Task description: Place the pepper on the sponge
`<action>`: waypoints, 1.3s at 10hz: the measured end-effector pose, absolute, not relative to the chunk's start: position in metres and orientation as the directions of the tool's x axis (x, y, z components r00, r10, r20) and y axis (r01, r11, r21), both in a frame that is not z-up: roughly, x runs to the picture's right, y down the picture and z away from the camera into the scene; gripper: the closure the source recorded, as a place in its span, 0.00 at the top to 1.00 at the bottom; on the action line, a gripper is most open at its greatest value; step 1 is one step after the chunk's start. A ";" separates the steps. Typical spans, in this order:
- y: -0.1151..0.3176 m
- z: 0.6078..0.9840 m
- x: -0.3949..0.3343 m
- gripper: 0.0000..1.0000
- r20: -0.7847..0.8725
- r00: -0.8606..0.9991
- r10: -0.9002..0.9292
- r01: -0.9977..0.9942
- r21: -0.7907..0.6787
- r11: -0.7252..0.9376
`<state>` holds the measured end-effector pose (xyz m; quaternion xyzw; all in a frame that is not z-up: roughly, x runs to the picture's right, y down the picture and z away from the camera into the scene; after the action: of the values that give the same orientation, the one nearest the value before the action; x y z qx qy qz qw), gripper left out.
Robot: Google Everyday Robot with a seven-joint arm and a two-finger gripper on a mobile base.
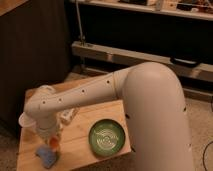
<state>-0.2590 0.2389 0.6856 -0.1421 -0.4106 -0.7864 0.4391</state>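
In the camera view my white arm (150, 107) fills the right foreground. Its thick rounded elbow is nearest the lens. The forearm, dotted with small dark holes, reaches leftward over the light wooden table (82, 150). At the far left the wrist bends sharply down, so the last link points almost straight at the tabletop.

My gripper (51, 136) hangs at that lower end, over the table's front-left corner. I cannot tell whether it is spread or pressed together, because the wrist housing covers most of it.

The small orange-red tapered pepper (54, 144) shows right under the gripper, at its tip. The flat blue rectangular sponge (46, 157) lies just below the pepper on the wood. I cannot tell whether the two touch.

The round green bowl (106, 137) sits to the right of them, well apart from the sponge. A white tube-like bottle (70, 115) peeks out from behind my forearm.
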 end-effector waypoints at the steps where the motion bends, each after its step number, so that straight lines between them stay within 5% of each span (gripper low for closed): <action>1: 0.241 0.704 -0.256 0.15 0.584 -0.590 -0.558 0.796 0.538 -0.278; 8: 0.276 0.701 -0.329 0.15 0.508 -0.720 -0.473 0.677 0.666 -0.314; 13: 0.286 0.700 -0.308 0.15 0.546 -0.684 -0.483 0.715 0.633 -0.298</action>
<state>-0.3081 0.2862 0.6997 -0.1266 -0.4575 -0.7955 0.3766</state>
